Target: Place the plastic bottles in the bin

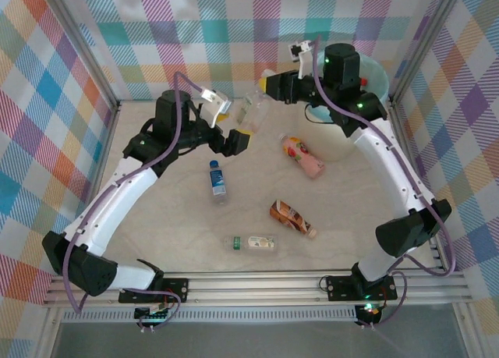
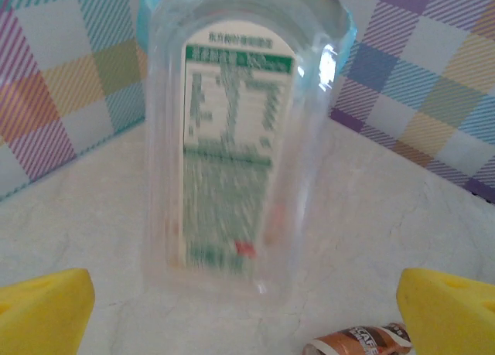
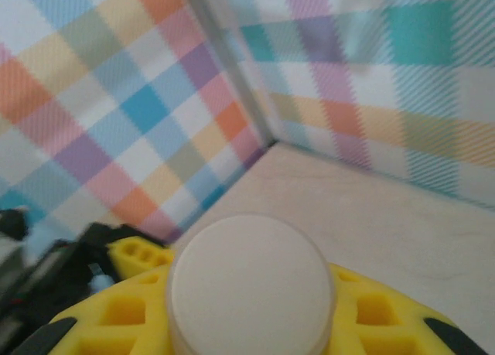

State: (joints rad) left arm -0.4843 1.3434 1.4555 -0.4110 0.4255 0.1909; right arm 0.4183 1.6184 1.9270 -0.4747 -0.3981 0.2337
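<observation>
Between the claws, far centre of the desk (image 1: 156, 217): clear bottle (image 1: 252, 112) with a green label, long axis about upright. Its base hangs well above the desk.
Right claw (image 3: 251, 293): clamped on a pale round cap, which I judge to be this bottle's top.
Left claw (image 2: 247, 312): yellow fingers (image 2: 46, 312) apart, one on each side of the bottle's lower body, neither touching it.
Bin (image 1: 380, 77): far right corner, just behind the right wrist. It lies to the right of the bottle, and the right arm is much the nearer.
Coming move (judgement): lift the bottle and carry it rightward over the rim. It comes out upward between the left fingers, so the left claw need not shift.
Room: open desk on the near side of the bottle, back wall close behind. The rim and the right arm's own cable crowd the path.
Other bottles: blue-label (image 1: 218, 179), pink (image 1: 302, 155), brown (image 1: 292, 217) and a second clear one (image 1: 253, 242) lie flat, all apart. The pink one is nearest the bin.
</observation>
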